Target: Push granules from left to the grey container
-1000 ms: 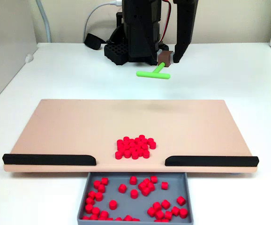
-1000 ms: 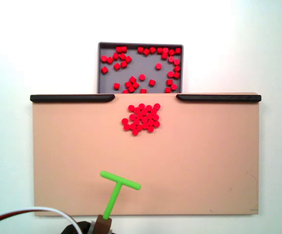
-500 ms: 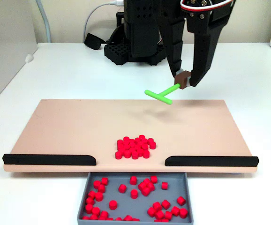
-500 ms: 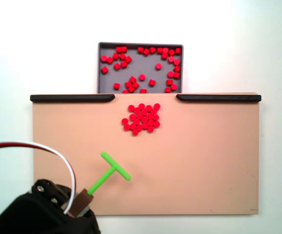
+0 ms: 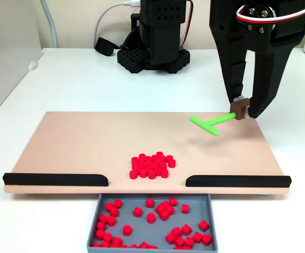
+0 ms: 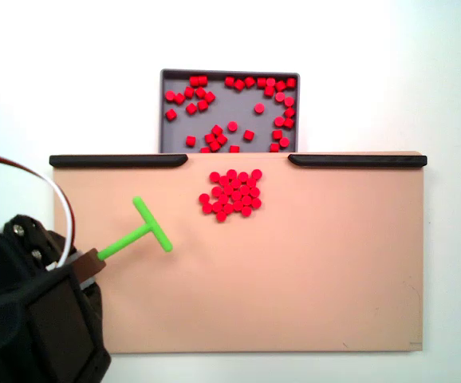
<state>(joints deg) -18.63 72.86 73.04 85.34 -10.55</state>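
White table (image 5: 47,89) carries everything; beige wall behind it in a fixed view. On the table lies the pinkish-beige board (image 5: 89,139) (image 6: 318,271), with two black strips (image 5: 55,179) (image 6: 119,160) along its edge nearest the tray and a gap between them.

Black arm (image 5: 247,42) stands over one end of the board; its base (image 5: 155,52) sits on the table beyond the far edge. Gripper (image 5: 243,108) (image 6: 83,267) clenched on the brown block end of the green T-shaped pusher (image 5: 210,122) (image 6: 139,235). Crossbar points toward board centre, well apart from the pile; whether it touches the board cannot be told.

Grey container (image 5: 152,240) (image 6: 164,104) sits just beside the board at the gap. It holds many loose red granules, spread unevenly, more along the walls.

Granules (image 5: 151,165) (image 6: 230,194): a tight cluster on the board, near the gap, not yet in the tray
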